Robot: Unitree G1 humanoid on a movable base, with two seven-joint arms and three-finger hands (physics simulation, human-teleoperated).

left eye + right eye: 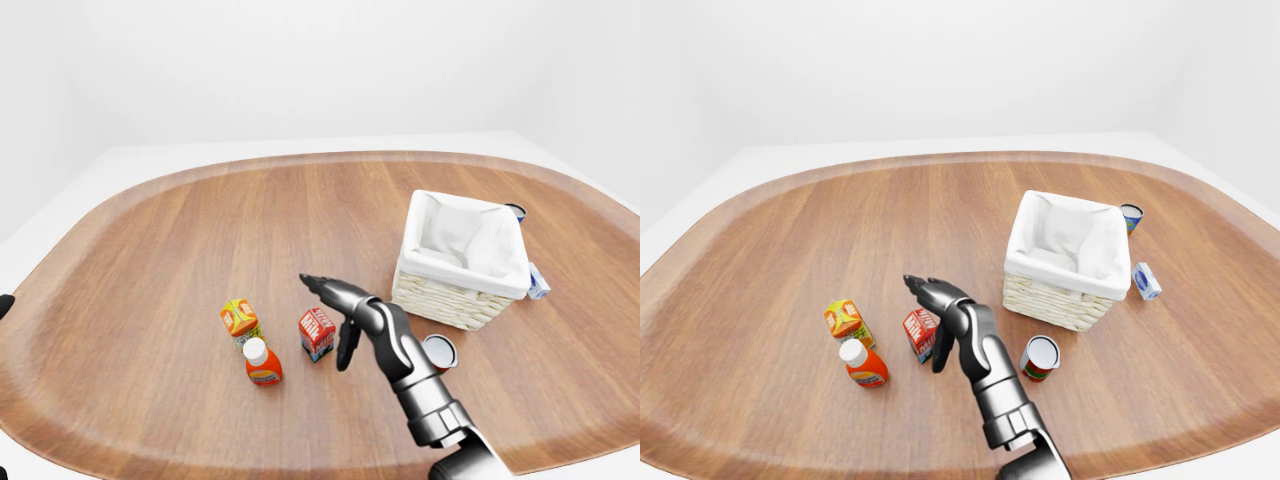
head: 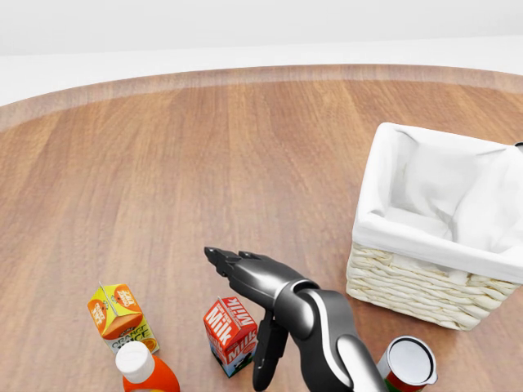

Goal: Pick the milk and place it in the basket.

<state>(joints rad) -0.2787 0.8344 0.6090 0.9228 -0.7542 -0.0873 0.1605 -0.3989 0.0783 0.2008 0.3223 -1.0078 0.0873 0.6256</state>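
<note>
The milk (image 2: 230, 336) is a small red and white carton standing upright on the wooden table, low in the head view. My right hand (image 2: 245, 314) is open just right of it and over its top. The long fingers (image 2: 237, 265) stretch left above the carton, and the thumb (image 2: 270, 355) hangs down beside its right face. I cannot tell if the thumb touches it. The wicker basket (image 2: 413, 286) with a white cloth lining stands to the right, and nothing shows inside it. My left hand is out of view.
An orange juice carton (image 2: 118, 314) and an orange bottle with a white cap (image 2: 143, 371) stand left of the milk. A can (image 2: 411, 363) sits below the basket. Beyond the basket are a blue can (image 1: 1130, 217) and a small white box (image 1: 1147, 281).
</note>
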